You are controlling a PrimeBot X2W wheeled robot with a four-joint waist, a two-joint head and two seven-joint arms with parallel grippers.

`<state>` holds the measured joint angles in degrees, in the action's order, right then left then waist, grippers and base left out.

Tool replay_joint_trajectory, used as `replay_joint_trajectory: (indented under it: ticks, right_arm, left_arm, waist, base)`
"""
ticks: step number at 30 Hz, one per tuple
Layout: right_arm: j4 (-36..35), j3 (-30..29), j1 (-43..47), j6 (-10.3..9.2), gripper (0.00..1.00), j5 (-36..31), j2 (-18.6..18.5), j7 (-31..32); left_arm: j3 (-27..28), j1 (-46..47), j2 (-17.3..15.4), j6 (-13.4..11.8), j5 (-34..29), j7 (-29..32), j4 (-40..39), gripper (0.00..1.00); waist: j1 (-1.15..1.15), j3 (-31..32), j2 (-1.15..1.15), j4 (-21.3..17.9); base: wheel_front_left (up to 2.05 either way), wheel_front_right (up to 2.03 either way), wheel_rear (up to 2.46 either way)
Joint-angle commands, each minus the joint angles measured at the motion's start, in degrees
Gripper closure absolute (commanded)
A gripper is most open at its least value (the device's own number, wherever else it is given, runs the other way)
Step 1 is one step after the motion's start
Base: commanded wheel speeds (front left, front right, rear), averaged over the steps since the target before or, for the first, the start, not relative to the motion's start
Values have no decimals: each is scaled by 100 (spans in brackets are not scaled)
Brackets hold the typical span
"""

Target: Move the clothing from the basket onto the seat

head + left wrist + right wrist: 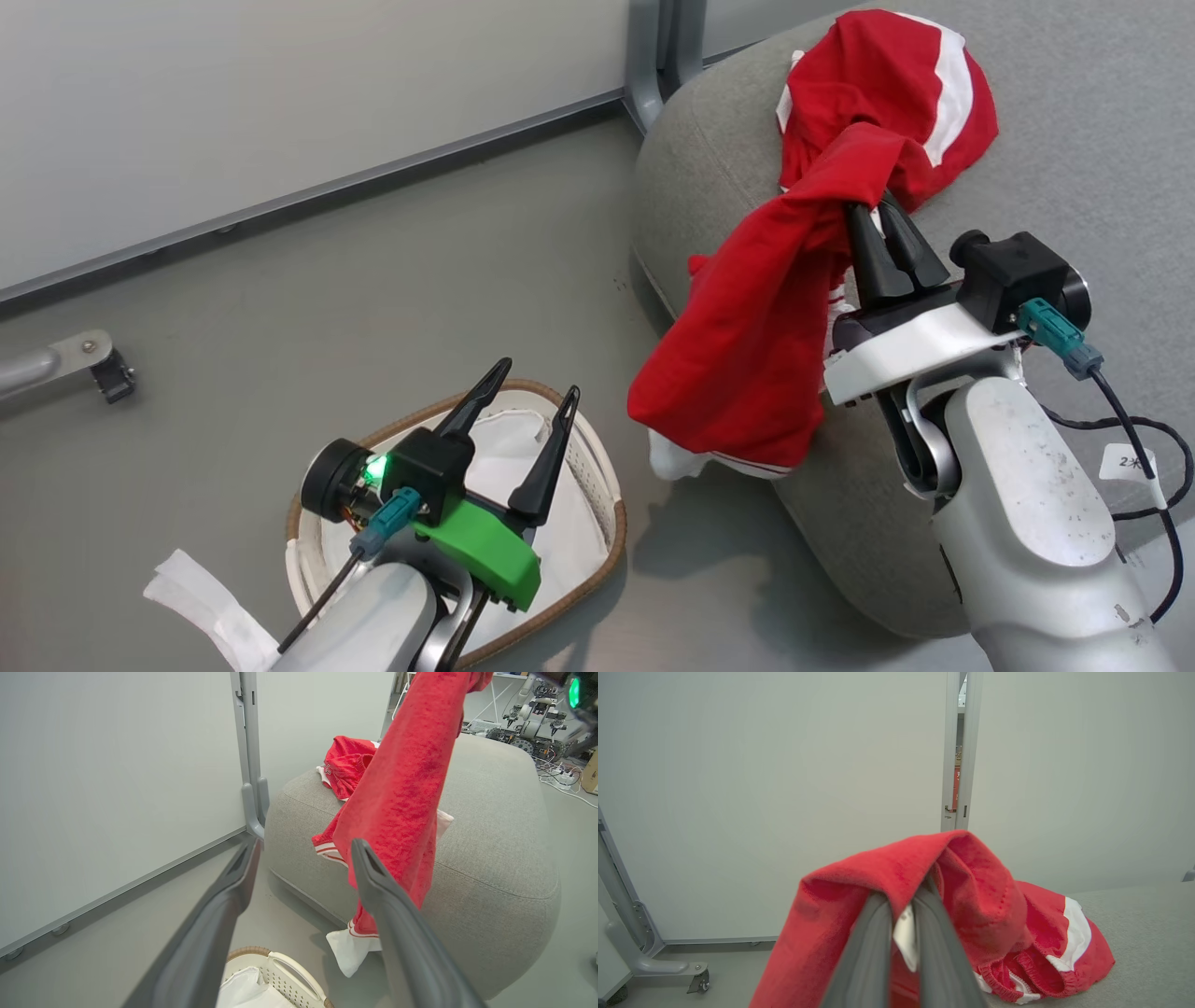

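Here, your right gripper (878,229) is clamped tight on a fold of a red garment (747,345), its two dark fingers pressed together with the cloth draped over their tips; the right wrist view shows the same pinch (903,905), red fabric (859,891) humped over both fingers and a sliver of white caught between them. The garment hangs from that grip down past the rounded front corner of the grey seat (709,159), its white-trimmed lower end dangling beside the cushion's side, above the floor (373,280). A second red garment (887,84), with a broad white stripe, lies bunched on top of the seat just beyond the gripper; whether the two pieces touch you cannot tell from these views. Your left gripper (538,378) hovers over the basket (611,551) with its fingers spread wide and nothing between them. The basket stands on the floor near the seat's corner, brown rim up, its white liner (504,448) showing inside. From the left wrist, the spread fingers (233,882) frame the hanging garment (402,788), the seat (490,826) and the basket's near handle (294,970). A pale wall panel (280,112) and a grey post (653,56) stand behind.
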<state>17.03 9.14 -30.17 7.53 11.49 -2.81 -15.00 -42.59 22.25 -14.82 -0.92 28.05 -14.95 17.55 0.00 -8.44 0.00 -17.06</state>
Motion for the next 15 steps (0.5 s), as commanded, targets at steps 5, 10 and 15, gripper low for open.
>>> replay_joint_trajectory:
  ticks: [5,10,15]
  right_arm:
    - [-12,-142,37,-7,100,-102,-31,-28]
    - [25,-228,-98,-7,100,65,-59,-28]
    - [167,-286,-470,-7,100,278,-182,-28]
  left_arm:
    - [-11,121,27,60,-142,-30,31,0]
    - [-61,209,73,114,-237,-32,13,0]
    - [-88,278,134,170,-299,-28,-11,0]
  waist:
    - [0,-351,0,-445]
    - [0,-527,0,-446]
    - [0,-710,0,-253]
  base:
    - [0,0,0]
    - [0,0,0]
    - [0,0,0]
